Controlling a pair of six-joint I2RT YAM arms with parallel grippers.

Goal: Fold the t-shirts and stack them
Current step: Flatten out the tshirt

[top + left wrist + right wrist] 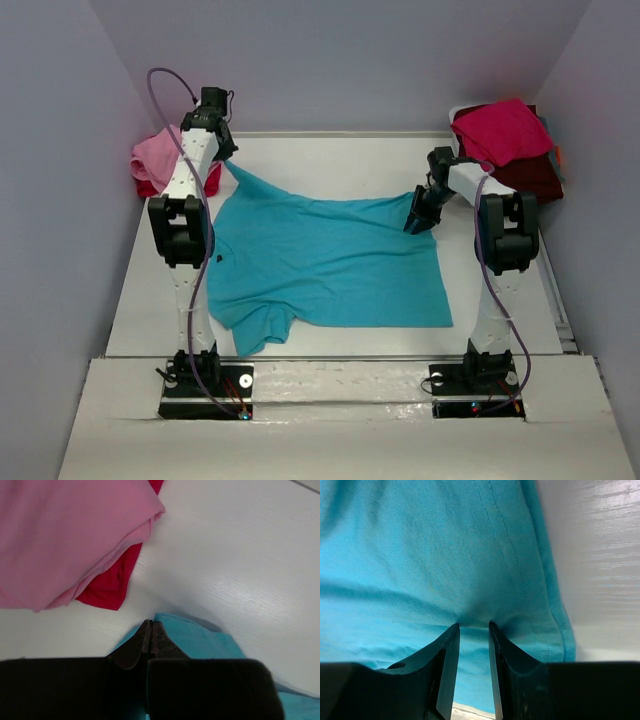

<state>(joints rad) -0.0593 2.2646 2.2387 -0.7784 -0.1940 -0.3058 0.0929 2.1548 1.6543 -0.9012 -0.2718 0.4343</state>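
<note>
The turquoise t-shirt (330, 260) lay spread across the middle of the white table (330, 160), mostly flat, with one sleeve folded at its near-left corner. The left gripper (151, 625) was positioned at the far-left corner of this shirt. Its fingers were pressed together on the cloth, and the corner was drawn up into a point towards the far left. The right gripper (474, 625) was positioned at the far-right corner of the same shirt, just inside the stitched hem. Its fingers stood close together over the turquoise cloth with nothing pinched between them, and the fabric puckered at the fingertips. A pink t-shirt (155, 152) was located at the far-left edge of the table, lying on top of a red t-shirt (107, 587). Both were near the left gripper but apart from the turquoise cloth. A crimson t-shirt (500, 130) was located at the far-right corner, resting on a dark maroon t-shirt (535, 178). This pile was near the right arm and did not touch the turquoise t-shirt.
</note>
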